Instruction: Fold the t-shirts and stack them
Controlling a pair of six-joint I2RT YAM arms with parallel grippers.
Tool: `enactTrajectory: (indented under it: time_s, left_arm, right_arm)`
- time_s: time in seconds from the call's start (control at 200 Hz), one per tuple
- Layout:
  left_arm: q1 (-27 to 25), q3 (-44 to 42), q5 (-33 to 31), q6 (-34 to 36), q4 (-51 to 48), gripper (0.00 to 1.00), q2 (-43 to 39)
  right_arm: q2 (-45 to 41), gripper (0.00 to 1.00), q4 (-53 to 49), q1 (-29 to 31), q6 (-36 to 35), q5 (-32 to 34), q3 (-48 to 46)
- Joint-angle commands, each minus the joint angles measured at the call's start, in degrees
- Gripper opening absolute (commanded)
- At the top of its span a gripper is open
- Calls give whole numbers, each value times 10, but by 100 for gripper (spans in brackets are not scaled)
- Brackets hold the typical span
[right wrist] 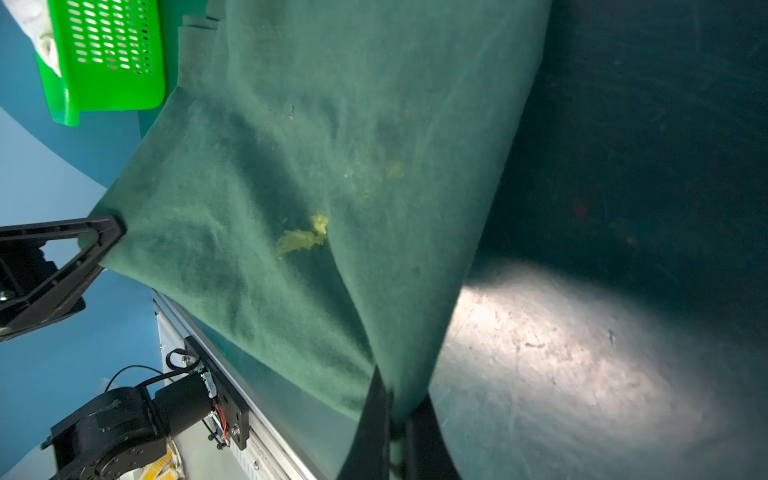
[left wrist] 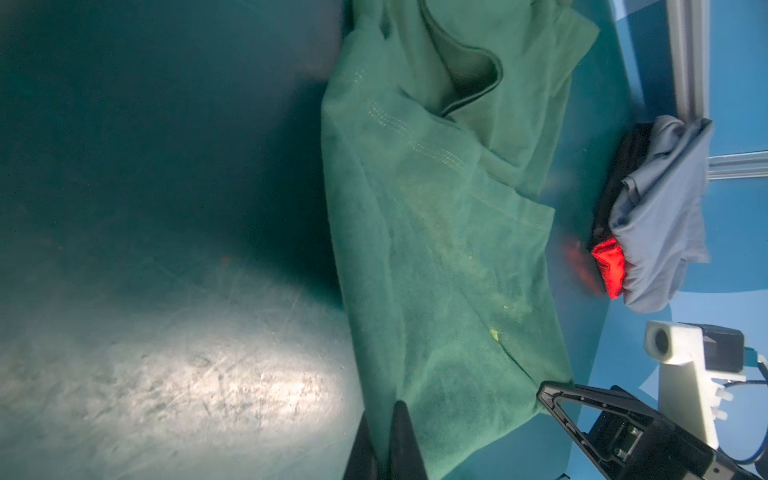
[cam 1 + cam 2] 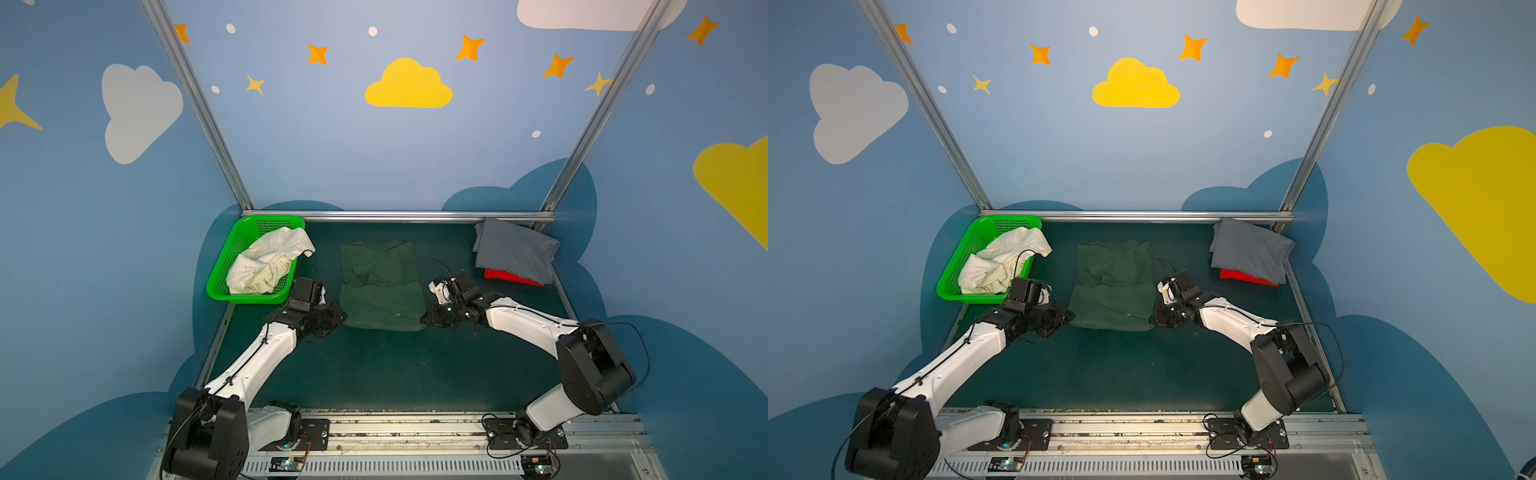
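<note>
Evidently the fold in hand is on the large dark green cloth t-shirt (image 3: 380,286), which lies lengthwise in the middle of the flat dark teal table mat (image 3: 395,365), collar end away from the robot. The left gripper (image 3: 336,318) is clamped on its near left corner and the right gripper (image 3: 428,318) on its near right corner. Each wrist view shows the jaws pinched tight on cloth, with the fabric rising off the mat toward the fingertips. Done well, the next move would carry the near edge up and over toward the collar. Both arms should travel at the same pace and height so the edge stays straight and lightly taut between them. Pulling apart too hard would likely drag the far half across the mat, while slack would let the middle sag and crease. The lift should be just high enough to clear the rumpled folds near the collar. The jaws should let go only once the edge is laid down square. The grey folded cloth t-shirt (image 3: 515,249) sits on the bright red one (image 3: 511,277) at the far right corner, where the stack is forming. The cream-white crumpled t-shirt (image 3: 270,259) waits in the bright green perforated plastic basket (image 3: 220,266) at the far left.
</note>
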Motion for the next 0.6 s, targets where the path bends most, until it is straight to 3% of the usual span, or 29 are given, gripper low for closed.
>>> enactTrajectory:
  time_s: [0.0,0.29,0.591]
  left_arm:
    - [-3,-15,-13,-8,-29,3,-29]
    - [-15,-25,-8,-20,-67,3,-96]
    - [-16,20,-2,-13,-106,3,-173]
  right_arm:
    - [-36,0,-13,5,-7,14,-10]
    - [-93,0,-48,22,1,25,-15]
    - [-180,0,-83,53,43,18,18]
